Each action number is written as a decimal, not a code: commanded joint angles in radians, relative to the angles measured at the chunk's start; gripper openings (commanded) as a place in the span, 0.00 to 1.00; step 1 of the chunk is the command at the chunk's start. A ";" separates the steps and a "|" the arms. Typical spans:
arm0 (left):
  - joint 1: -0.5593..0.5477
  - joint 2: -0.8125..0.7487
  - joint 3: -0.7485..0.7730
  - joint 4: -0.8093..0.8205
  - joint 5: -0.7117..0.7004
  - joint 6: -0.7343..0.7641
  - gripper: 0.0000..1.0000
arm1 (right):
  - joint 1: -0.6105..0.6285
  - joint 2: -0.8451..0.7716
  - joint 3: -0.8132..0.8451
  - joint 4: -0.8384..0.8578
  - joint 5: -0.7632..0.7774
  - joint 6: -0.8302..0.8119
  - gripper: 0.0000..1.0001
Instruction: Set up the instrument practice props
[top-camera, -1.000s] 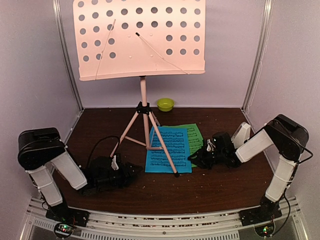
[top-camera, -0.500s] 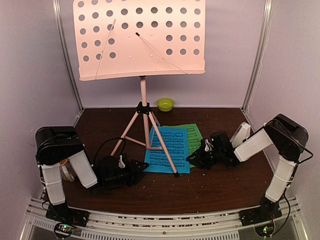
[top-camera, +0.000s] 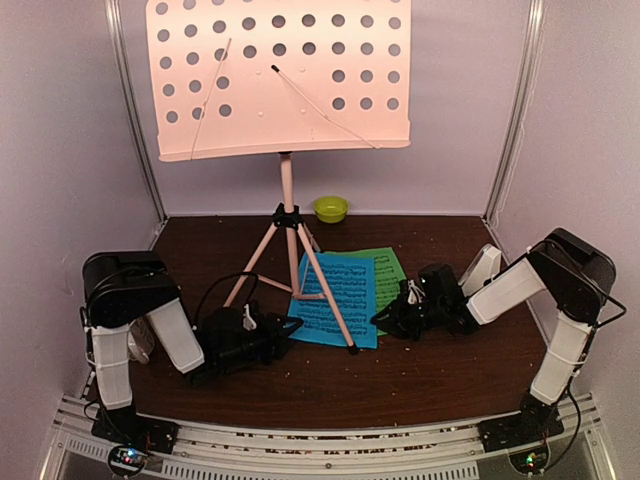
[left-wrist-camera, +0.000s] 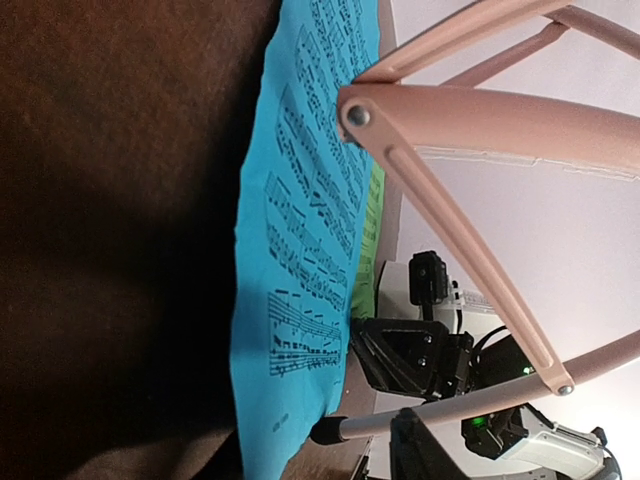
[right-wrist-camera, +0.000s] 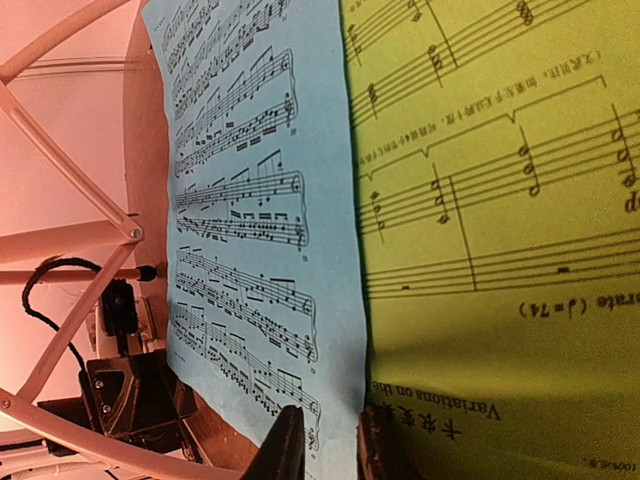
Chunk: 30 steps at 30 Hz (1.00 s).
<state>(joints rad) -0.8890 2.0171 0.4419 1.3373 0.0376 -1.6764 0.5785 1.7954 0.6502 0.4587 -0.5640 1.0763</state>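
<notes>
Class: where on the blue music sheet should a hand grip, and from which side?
Pinch the left edge of the blue sheet, coming from the left. It lies flat, but the right edge overlaps the green sheet, and the music stand leg crosses its middle.

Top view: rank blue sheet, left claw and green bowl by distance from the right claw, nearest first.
1. blue sheet: right at the right claw, on its left side.
2. left claw: across the sheet, at its far left edge.
3. green bowl: far back, by the rear wall.
</notes>
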 joint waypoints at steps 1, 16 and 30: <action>0.013 0.005 0.026 0.052 -0.036 0.038 0.37 | 0.006 0.005 0.009 -0.012 0.006 -0.007 0.20; 0.077 -0.298 -0.151 -0.268 -0.008 0.103 0.00 | 0.005 -0.145 0.057 -0.232 0.088 -0.141 0.42; 0.140 -0.960 0.144 -1.628 -0.004 0.800 0.00 | 0.004 -0.381 0.045 -0.356 0.183 -0.316 0.70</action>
<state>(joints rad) -0.7597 1.1725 0.4755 0.1761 0.0864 -1.1671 0.5785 1.4738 0.6891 0.1375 -0.4370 0.8299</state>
